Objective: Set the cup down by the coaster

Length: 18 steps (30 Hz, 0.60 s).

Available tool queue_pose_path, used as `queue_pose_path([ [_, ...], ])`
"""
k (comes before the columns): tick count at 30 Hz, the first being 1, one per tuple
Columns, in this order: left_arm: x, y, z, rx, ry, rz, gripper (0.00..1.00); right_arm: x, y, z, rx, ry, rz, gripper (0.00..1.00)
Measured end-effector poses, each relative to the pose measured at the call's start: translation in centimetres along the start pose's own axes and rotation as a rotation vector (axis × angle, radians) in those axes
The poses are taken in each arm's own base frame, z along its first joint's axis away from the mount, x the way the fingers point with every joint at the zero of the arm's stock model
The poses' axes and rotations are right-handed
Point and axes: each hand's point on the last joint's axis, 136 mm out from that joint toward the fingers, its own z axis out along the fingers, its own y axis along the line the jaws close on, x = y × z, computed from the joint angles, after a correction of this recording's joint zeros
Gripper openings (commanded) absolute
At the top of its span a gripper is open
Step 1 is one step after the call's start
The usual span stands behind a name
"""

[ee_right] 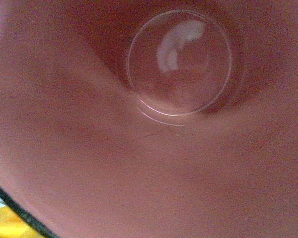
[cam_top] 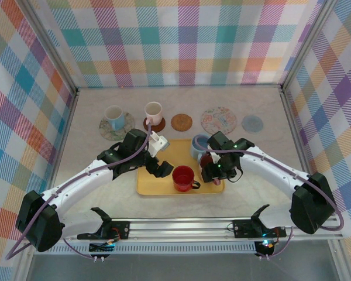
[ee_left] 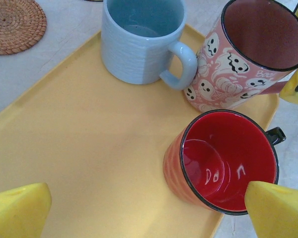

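Yellow tray [ee_left: 89,139] carries the pink ghost mug [ee_left: 223,74], upright at its right end, close beside the blue mug [ee_left: 139,44] and the red cup [ee_left: 223,163] | right gripper [cam_top: 213,172] at the ghost mug's rim, its hold cannot be told | left gripper [ee_left: 149,210] spread wide, holding nothing, above the tray by the red cup | woven coaster [ee_left: 12,25] on the table beyond the tray, apart from the mug

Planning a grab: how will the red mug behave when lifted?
The red mug looks glazed ceramic: probably rigid, slick, breakable. Upright on a flat base, it shouldn't roll. Near the tray edge, a push might tip it.
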Motion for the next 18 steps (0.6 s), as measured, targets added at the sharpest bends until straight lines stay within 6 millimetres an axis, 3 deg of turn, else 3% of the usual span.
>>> queue_pose_path([
  [18,0.1,0.0,0.0,0.000,0.000,0.000,1.00,0.2,-0.7,1.5,0.043,0.013,-0.009,0.53],
])
